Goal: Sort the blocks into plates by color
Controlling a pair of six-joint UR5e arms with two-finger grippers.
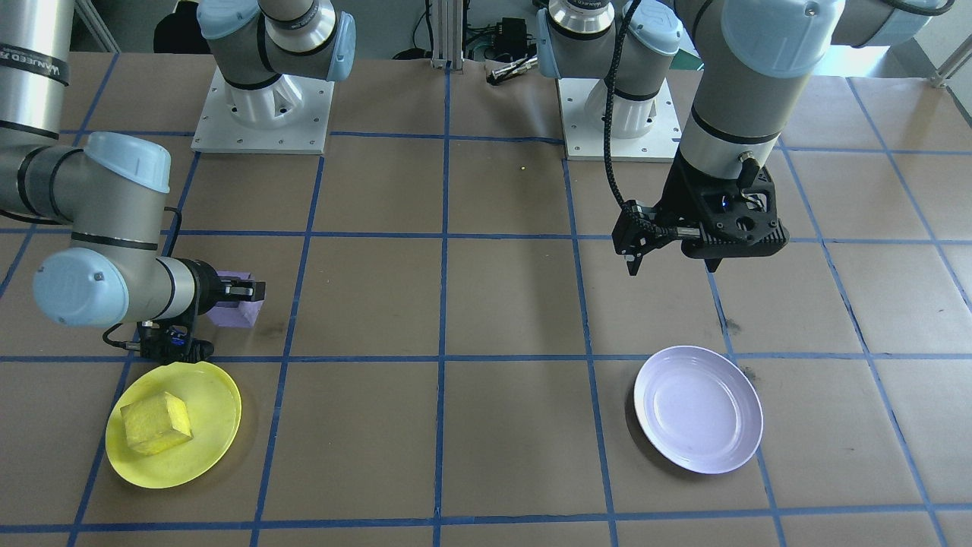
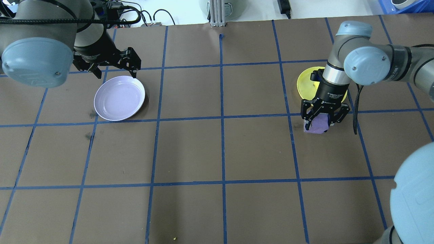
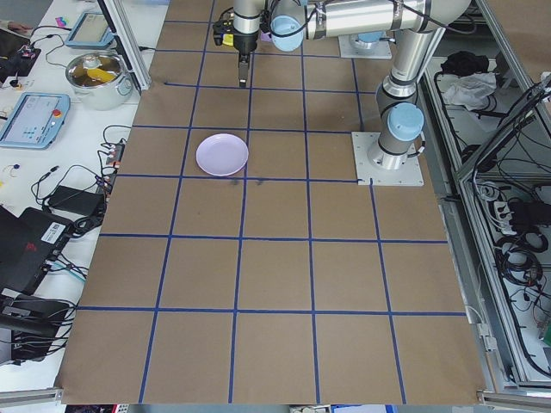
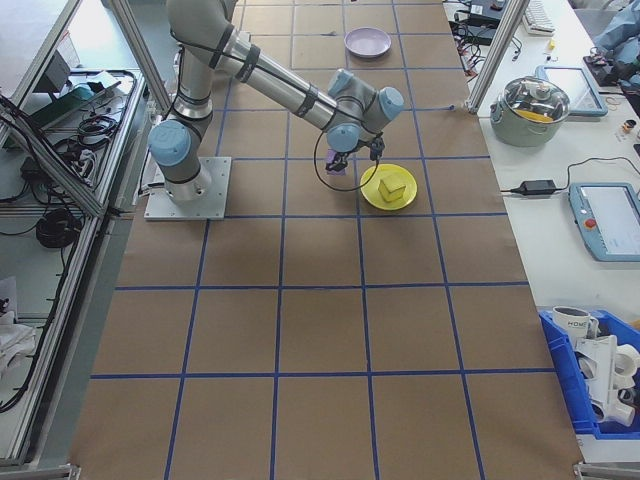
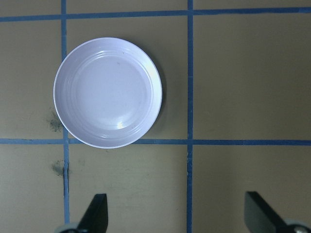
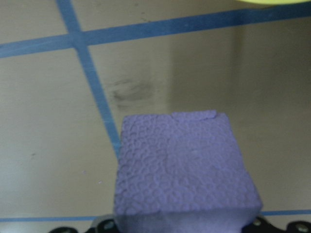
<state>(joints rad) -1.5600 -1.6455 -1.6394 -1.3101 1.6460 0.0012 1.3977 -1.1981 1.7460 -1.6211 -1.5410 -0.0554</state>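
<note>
The purple block (image 6: pixel 182 165) fills the right wrist view, sitting between the jaws of the right gripper (image 2: pixel 321 119), which look closed on its sides; whether it is lifted clear of the desk (image 2: pixel 217 152) I cannot tell. It is just beside the yellow plate (image 1: pixel 173 433), which already holds the yellow block (image 1: pixel 156 422). The step in hand seems to be picking up the purple block. Next it must cross the desk to the lavender plate (image 2: pixel 119 98), well apart and holding nothing. The left gripper (image 1: pixel 676 251) hangs near that plate, jaws spread wide, holding nothing.
</note>
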